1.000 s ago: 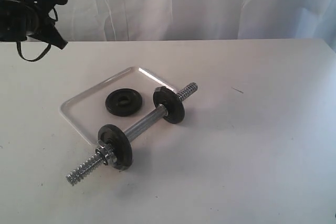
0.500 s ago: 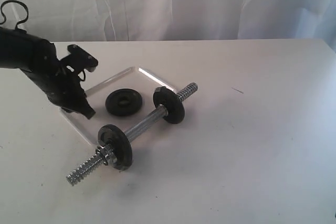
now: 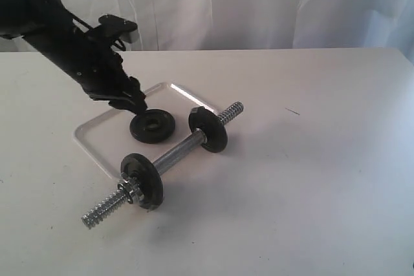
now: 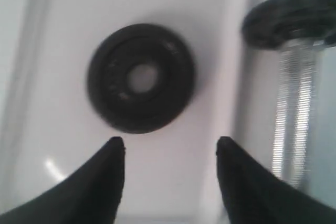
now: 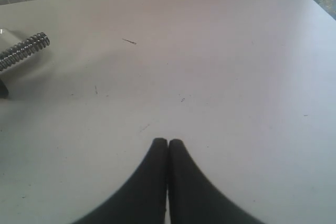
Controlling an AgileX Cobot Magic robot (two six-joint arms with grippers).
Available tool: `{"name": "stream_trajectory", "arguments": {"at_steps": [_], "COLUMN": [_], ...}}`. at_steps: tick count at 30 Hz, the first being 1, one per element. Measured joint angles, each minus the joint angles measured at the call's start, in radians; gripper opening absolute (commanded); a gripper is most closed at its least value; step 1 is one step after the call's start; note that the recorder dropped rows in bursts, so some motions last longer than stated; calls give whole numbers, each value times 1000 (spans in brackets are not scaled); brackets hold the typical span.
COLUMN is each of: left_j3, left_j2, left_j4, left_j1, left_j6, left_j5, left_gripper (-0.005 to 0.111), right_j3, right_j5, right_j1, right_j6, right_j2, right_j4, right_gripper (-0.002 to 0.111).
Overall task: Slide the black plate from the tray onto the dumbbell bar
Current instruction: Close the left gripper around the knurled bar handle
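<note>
Left gripper (image 3: 134, 100) is over the far part of the tray (image 3: 90, 141), tips pointing down at the black plate (image 3: 152, 125). Jaws are spread apart with nothing between them. In the left wrist view the 2 fingertips (image 4: 116, 148) sit just short of the plate's rim, gripper (image 4: 170, 142) roughly centred on it, not touching.

Black plate (image 4: 140, 77) lies flat inside the tray (image 4: 58, 103), centre hole facing up, near the tray edge closest to the dumbbell bar (image 3: 178, 152). It is not on the bar.

The bar lies on the white table (image 3: 310, 185) diagonally, its middle just outside the tray's right edge. It carries 2 black discs: the near disc (image 3: 143, 180) with a silver collar nut (image 3: 129, 189) outside it, and the far disc (image 3: 208, 129) just beside the loose plate. Both threaded ends stick out bare past the discs. The left wrist view shows the bar (image 4: 294, 119) and 1 disc beside the plate, blurred.

Right gripper (image 5: 168, 142) is clenched, fingertips pressed together, holding nothing, above bare table. Its wrist view catches only 1 threaded bar end (image 5: 23, 48), well apart from the gripper.
</note>
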Motion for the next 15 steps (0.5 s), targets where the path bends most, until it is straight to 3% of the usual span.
{"name": "stream_trajectory", "arguments": {"at_steps": [5,15], "left_j3": [-9,-9], "left_j2": [1,108], "left_j4": [-226,-158], "left_j1": [-32,-178], "left_j6": [149,150], "left_j5": [85,26], "left_gripper": [68,68], "right_j3": [0,0], "right_j5": [0,0], "right_j1": [0,0], "right_j6": [0,0], "right_j2": [0,0], "right_j4": [0,0], "right_gripper": [0,0]}}
